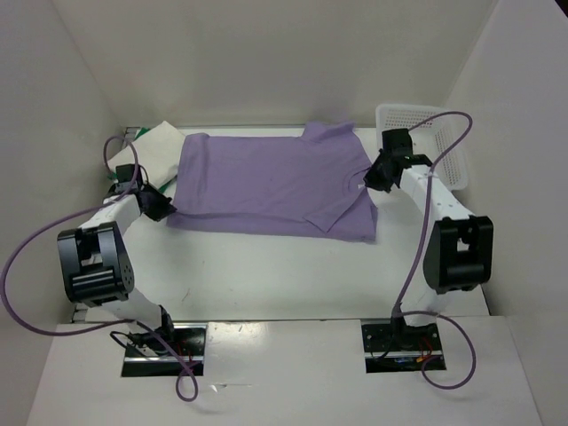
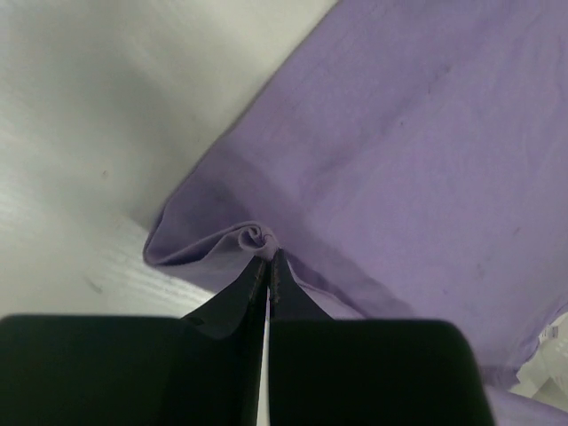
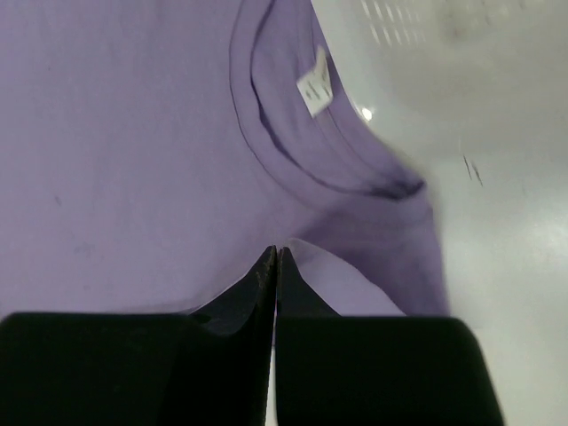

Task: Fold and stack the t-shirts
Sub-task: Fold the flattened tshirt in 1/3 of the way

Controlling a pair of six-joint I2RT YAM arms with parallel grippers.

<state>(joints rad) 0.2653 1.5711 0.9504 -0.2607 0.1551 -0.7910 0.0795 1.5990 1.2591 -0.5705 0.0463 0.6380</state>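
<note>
The lavender purple t-shirt is being folded on the back half of the table, its right sleeve folded inward. My left gripper is at its front left corner. In the left wrist view that gripper is shut on a puckered bit of the purple cloth. My right gripper is at the shirt's right edge. The right wrist view shows this gripper shut on the purple cloth just below the collar and its white label. A white t-shirt lies at the back left, with a sliver of green beside it.
A white lattice basket stands at the back right, just behind my right arm. White walls close in the table on the left, right and back. Bare white tabletop stretches between the shirt and the arm bases.
</note>
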